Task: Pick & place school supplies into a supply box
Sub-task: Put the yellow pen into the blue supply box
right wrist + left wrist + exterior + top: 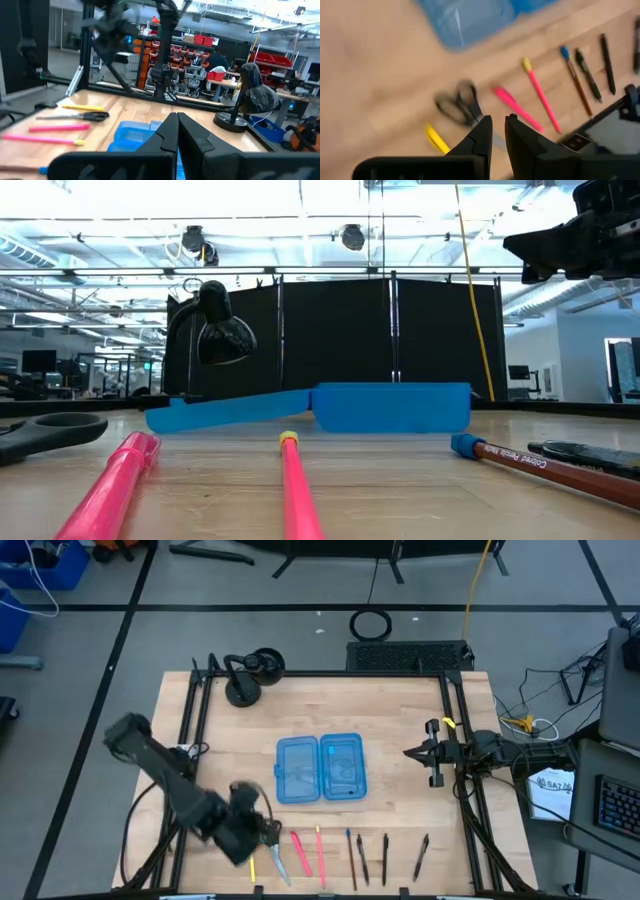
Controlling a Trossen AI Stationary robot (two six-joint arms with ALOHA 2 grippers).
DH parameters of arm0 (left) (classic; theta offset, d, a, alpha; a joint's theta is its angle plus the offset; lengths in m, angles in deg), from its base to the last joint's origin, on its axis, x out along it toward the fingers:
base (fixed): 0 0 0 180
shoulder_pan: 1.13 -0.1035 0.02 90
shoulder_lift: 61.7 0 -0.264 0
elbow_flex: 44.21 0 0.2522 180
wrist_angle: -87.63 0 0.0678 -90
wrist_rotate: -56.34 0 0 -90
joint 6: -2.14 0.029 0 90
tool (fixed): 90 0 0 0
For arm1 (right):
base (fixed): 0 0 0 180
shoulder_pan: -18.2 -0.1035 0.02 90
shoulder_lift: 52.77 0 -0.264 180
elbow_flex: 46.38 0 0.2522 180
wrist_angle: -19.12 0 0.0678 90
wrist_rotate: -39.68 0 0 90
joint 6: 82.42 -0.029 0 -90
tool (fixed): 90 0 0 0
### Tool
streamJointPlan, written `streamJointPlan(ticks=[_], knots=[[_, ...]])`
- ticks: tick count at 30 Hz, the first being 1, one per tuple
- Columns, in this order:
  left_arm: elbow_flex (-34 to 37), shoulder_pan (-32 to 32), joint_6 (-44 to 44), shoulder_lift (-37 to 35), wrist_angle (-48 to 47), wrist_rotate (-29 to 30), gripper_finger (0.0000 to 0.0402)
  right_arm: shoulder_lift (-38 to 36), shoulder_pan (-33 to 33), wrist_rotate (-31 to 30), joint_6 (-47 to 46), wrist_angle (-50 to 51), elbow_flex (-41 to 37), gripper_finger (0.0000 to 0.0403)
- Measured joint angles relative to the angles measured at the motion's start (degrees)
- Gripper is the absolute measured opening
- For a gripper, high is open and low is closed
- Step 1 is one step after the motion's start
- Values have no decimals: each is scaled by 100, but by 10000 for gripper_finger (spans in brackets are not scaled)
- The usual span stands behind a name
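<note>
Lower left of high view: left claw (268, 832) narrow, empty, above scissors (277, 858). We judge scissors stiff, light, slippery; grip mid-blade. Supply box (321, 769) open at centre of surface (400, 720). Right claw (412, 753) closed, parked right.

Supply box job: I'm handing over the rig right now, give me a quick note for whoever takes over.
Left gripper: above the table's near left, over the scissors and yellow pencil, fingers slightly apart, holding nothing.
Right gripper: waiting at the right of the table, shut, empty.
Supply box: lying open mid-table; no supplies visible inside.
Supplies: all in a row along the near edge, including two pink markers, a blue-capped pencil and dark pens.
Done: nothing placed.
Left: pick every item and place it in the box.
</note>
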Motion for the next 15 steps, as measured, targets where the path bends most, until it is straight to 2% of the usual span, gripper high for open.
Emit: streamJointPlan(ticks=[2, 5, 10, 15], knots=[[-156, 228, -766, 402, -75, -41, 51, 0, 0, 0, -237, -33, 2, 0], [-171, 464, -1382, 825, -90, -293, 51, 0, 0, -2, -336, -177, 0, 0], [-118, 616, -1721, 1433, 138, -875, 51, 0, 0, 0, -350, -301, 1, 0], [-116, 631, -1531, 1880, 261, -1595, 51, 0, -7, 0, -477, -213, 2, 0]])
